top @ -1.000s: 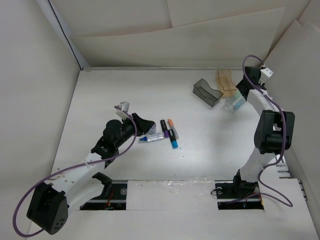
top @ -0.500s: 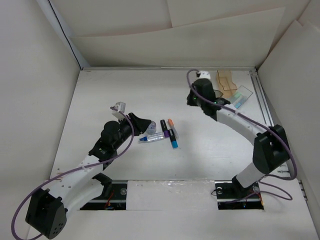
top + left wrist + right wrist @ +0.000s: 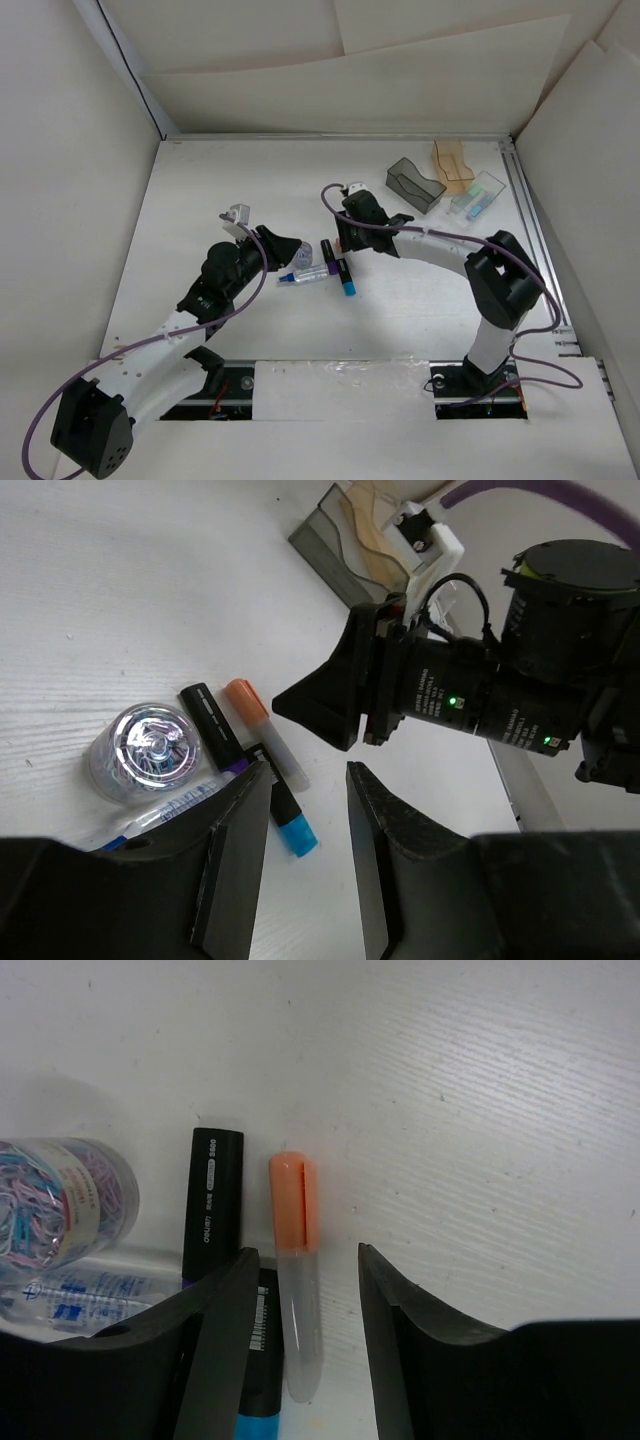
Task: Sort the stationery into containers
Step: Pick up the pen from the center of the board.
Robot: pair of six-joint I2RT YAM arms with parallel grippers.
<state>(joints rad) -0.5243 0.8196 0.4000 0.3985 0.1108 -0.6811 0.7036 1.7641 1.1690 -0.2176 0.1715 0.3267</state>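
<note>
Orange-capped marker (image 3: 295, 1260): lies flat around the middle of the bench (image 3: 230, 190), at the far-right side of a small pile of stationery.
Its axis: long axis runs roughly far to near. The orange cap points to the far edge and the pale clear barrel to the near edge.
Its look: short, with a slotted peach-orange cap.
Against the right claw (image 3: 305, 1252): the marker lies in the gap between the two fingers, lengthwise along them. Neither finger clearly touches it.
Right claw state: fingers set wide, straddling the marker, nothing gripped.
Left claw (image 3: 305, 780): fingers narrowly parted, holding nothing, hovering at the pile's left side.
Black marker (image 3: 215, 1210): just beside the orange one and parallel to it, its black end pointing to the far edge.
Light-blue-capped marker (image 3: 295, 835): nearest the near edge, its cap pointing that way.
Clear pen (image 3: 170, 810): lies crosswise to the markers, blue tip toward the left edge.
Round clear tub (image 3: 150, 750): coloured clips inside, just beside the black marker.
Bins: dark grey bin (image 3: 414, 186), tan bin (image 3: 452, 165) and clear bin (image 3: 477, 195) sit together near the far right corner, well apart from the pile.
</note>
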